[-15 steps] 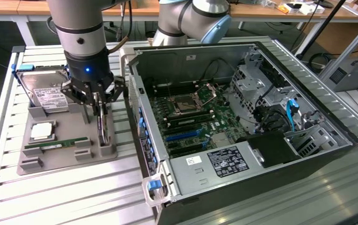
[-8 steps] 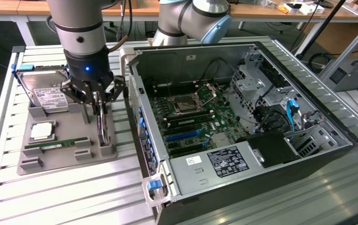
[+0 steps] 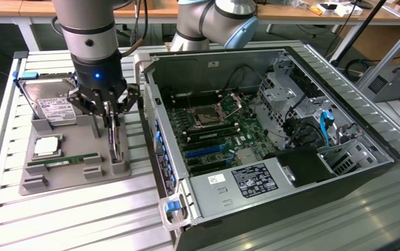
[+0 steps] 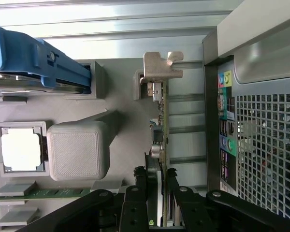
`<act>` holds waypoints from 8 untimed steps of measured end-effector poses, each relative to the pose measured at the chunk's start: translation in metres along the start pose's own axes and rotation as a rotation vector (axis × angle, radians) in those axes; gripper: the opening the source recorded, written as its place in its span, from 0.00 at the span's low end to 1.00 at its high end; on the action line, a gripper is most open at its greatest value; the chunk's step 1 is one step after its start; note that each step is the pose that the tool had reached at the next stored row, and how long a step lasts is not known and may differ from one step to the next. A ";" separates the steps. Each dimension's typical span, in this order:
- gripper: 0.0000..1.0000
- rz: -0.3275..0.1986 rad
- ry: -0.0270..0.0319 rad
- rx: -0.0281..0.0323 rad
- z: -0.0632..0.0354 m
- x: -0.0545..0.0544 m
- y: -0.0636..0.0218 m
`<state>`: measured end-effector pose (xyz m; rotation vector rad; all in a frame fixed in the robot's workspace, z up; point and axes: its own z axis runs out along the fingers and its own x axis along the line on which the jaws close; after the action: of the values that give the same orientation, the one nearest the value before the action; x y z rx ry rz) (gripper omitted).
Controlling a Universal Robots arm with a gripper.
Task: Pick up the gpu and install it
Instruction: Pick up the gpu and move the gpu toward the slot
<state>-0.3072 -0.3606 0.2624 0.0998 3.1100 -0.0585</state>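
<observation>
Beside the open computer case (image 3: 270,136), on the gray tray (image 3: 74,180), your gripper (image 4: 159,187) pinches the gpu (image 4: 162,121) by its flat faces. The card stands on edge in the tray slots, which lets the jaws reach it from above.

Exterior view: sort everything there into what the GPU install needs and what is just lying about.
For the job: gpu, standing on edge in the grey tray, clamped by the gripper; open computer case.

Lying about: hard drive, CPU and RAM stick, all on the same tray.
</observation>
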 end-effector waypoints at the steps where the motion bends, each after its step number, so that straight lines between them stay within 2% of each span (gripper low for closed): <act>1: 0.27 0.000 0.0000 0.0000 -0.0003 0.000 0.0000; 8: 0.27 0.000 0.0000 0.0001 -0.0018 0.000 -0.0001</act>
<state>-0.3073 -0.3606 0.2642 0.0998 3.1100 -0.0586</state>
